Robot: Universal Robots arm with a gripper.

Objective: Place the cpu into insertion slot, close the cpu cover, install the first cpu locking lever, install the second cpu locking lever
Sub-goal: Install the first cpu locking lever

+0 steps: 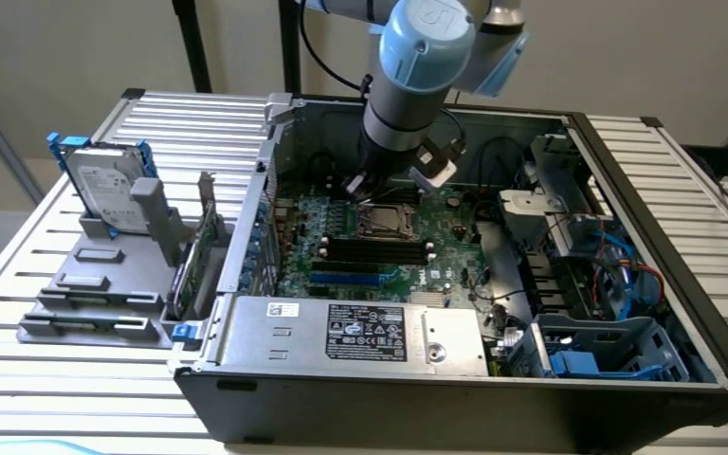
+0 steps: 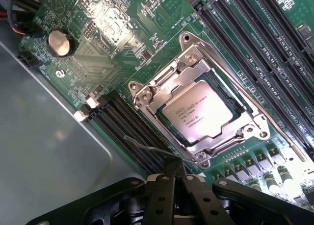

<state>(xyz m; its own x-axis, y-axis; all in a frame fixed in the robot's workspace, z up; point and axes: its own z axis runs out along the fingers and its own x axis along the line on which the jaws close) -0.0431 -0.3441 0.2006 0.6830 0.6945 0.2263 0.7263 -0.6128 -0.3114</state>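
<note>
Exterior view: black claw (image 1: pixel 364 188), clenched likely for pushing, sits at eleven o'clock of silvery square socket (image 1: pixel 361 227) holding covered tan cpu (image 2: pixel 196 118).

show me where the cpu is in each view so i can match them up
Exterior view: the cpu lies in its socket on the green motherboard, mid-case, next to the black memory slots.
Wrist view: the cpu is the pale square chip between two banks of memory slots.
Shared landmark: the silvery cpu cover framing the chip.
</note>
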